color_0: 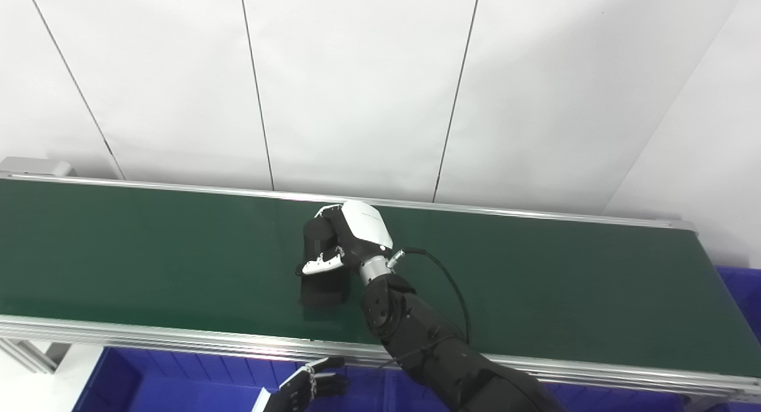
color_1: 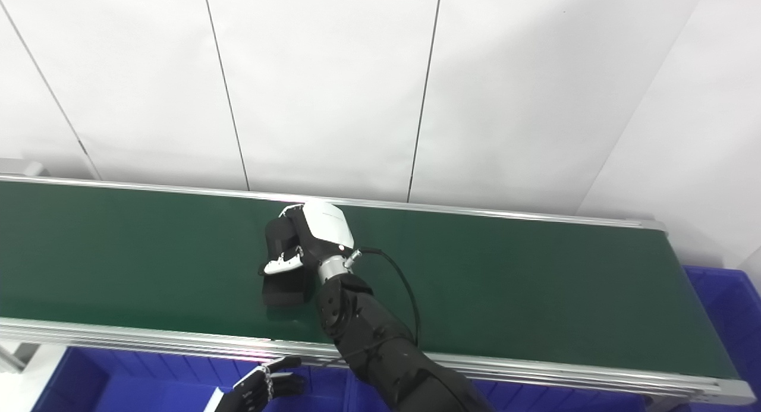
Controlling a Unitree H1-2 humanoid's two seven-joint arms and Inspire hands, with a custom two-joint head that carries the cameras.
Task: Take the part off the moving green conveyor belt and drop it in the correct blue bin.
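A long black block-shaped part (color_0: 324,288) lies on the green conveyor belt (color_0: 148,251) near its middle. My right hand (color_0: 348,236) reaches over the belt and its fingers are curled around the part's far end, thumb across its side. The part's near end sticks out below the hand, and I cannot tell whether it rests on the belt. My left hand (color_0: 309,388) hangs low over a blue bin (color_0: 178,379) in front of the belt, fingers apart and empty. The part also shows in the right eye view (color_1: 286,290).
The belt runs left to right between aluminium rails (color_0: 178,335). Blue bins stand below its front edge, and another blue bin (color_0: 743,293) stands at the belt's right end. A white panelled wall stands behind. A black cable (color_0: 446,281) loops from my right wrist.
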